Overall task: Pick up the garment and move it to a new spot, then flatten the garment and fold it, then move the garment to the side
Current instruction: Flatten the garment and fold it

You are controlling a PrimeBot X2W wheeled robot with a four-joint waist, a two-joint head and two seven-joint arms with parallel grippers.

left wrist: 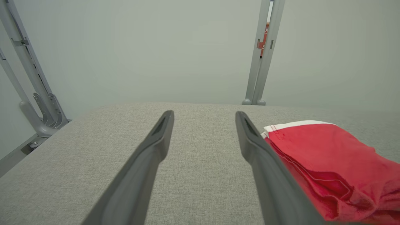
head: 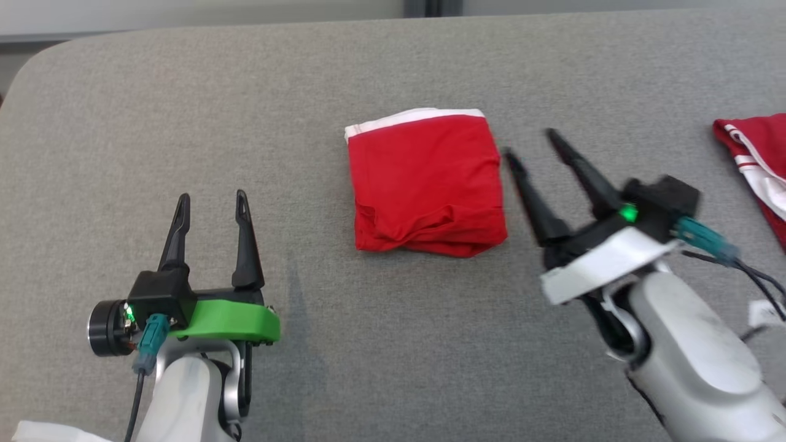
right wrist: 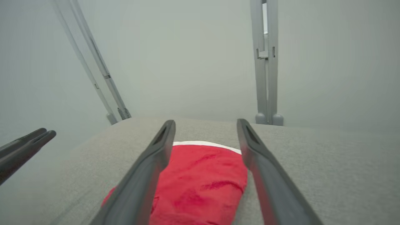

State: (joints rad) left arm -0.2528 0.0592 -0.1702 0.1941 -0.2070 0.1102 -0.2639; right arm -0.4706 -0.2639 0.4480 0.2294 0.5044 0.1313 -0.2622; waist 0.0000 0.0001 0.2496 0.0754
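Note:
A red garment [head: 425, 183] with a white band along its far edge lies folded into a rough square in the middle of the grey table [head: 368, 67]. My right gripper [head: 532, 146] hovers just to its right, open and empty, fingers tilted toward the cloth. In the right wrist view the garment [right wrist: 200, 184] shows between and beyond my open right gripper [right wrist: 205, 125]. Well left of the garment, my left gripper [head: 212, 199] stands open and empty. The left wrist view has the garment [left wrist: 325, 162] to the right of my open left gripper [left wrist: 203, 115].
A second red and white garment [head: 755, 166] lies at the table's right edge. Grey metal frame posts [left wrist: 262, 56] rise behind the far edge of the table. My left fingers [right wrist: 22, 150] show at the left of the right wrist view.

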